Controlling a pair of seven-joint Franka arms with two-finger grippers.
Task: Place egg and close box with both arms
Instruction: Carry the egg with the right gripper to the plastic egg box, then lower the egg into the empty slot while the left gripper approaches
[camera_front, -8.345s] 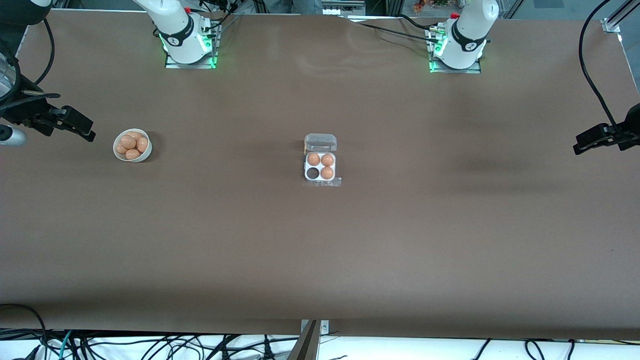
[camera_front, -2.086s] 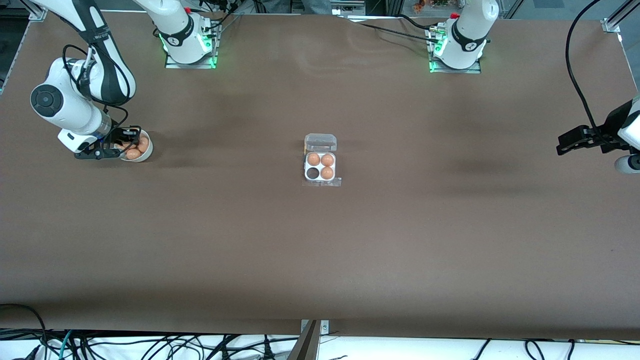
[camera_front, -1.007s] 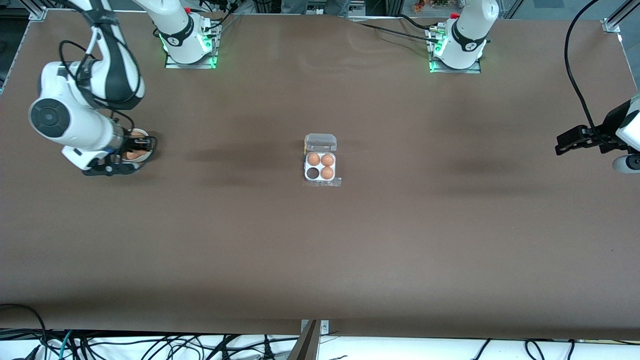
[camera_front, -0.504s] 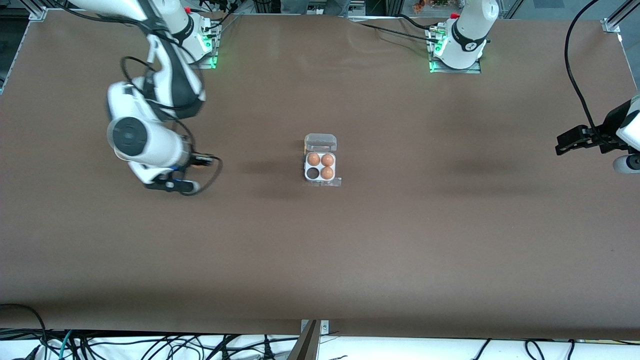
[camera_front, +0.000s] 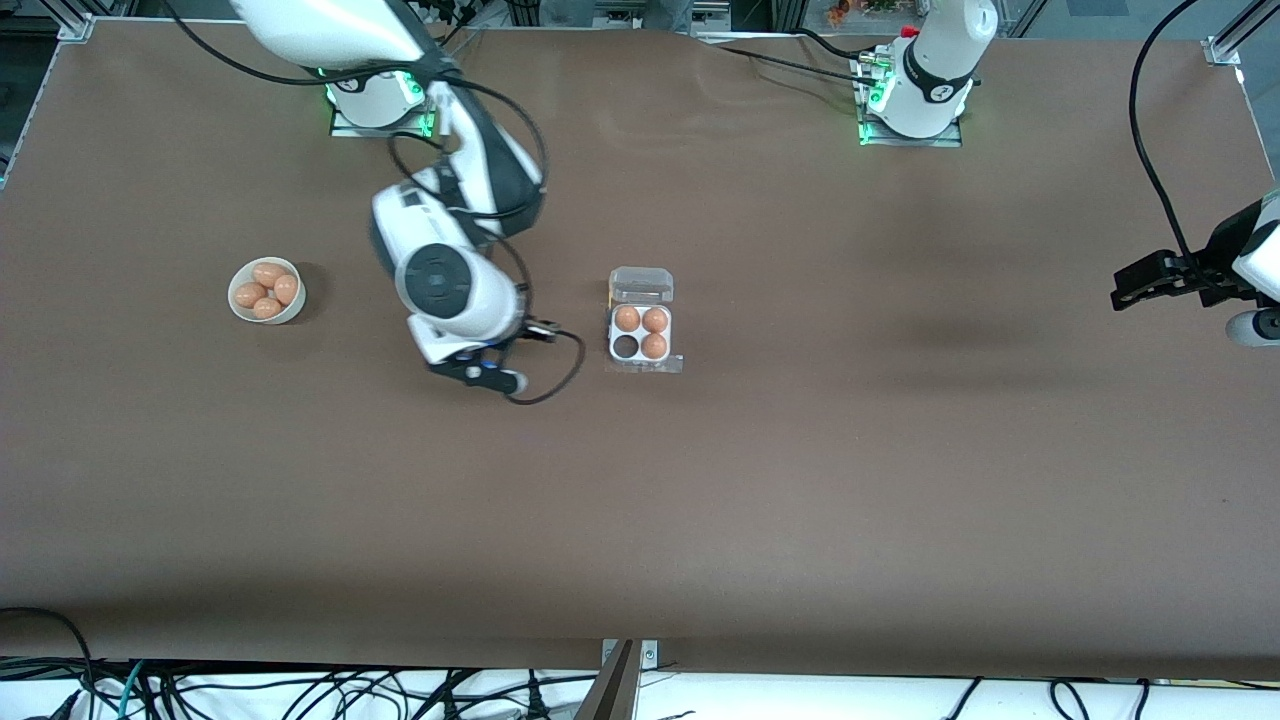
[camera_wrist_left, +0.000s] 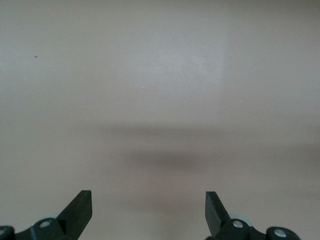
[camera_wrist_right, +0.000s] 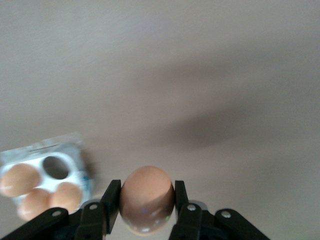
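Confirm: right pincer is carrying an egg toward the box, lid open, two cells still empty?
Not quite: only one cell is empty. The front view shows the box with three eggs and one dark vacant cell, lid open. The right wrist view shows the right pincer shut on the egg.

Clear four-cell box (camera_front: 640, 334), lid open, three brown eggs, one cell empty.

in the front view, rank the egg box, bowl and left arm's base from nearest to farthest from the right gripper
1. Box: lid open, beside the right gripper, toward the left arm's end.
2. Bowl: toward the right arm's end, four eggs in it.
3. Left arm's base: at the table's edge, farthest from the camera.
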